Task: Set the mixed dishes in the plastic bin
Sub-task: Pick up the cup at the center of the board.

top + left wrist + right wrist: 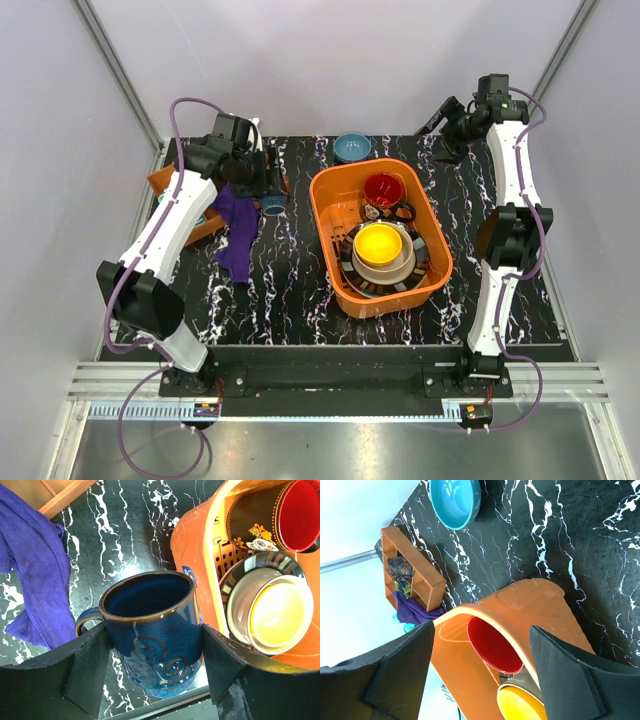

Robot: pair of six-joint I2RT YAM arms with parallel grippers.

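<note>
My left gripper [266, 183] [152, 645] is shut on a dark blue mug [273, 205] [150, 625], its fingers pressed on both sides, just left of the orange plastic bin [318, 215] [192, 540] [535, 605]. Inside the bin are a red mug [384, 189] [300, 515] [492, 645] and an orange-yellow bowl [381, 243] [280, 612] nested in a beige bowl [240, 605] on a dark striped-rim plate [352, 262] [270, 562]. A small blue bowl [352, 147] [456, 500] sits on the table behind the bin. My right gripper [440, 125] [482, 630] hangs open and holds nothing at the back right.
A purple cloth [238, 230] [30, 575] lies left of the blue mug. A flat brown-orange compartment tray [160, 178] [412, 577] sits at the table's far left, partly under my left arm. The table is black marble-patterned.
</note>
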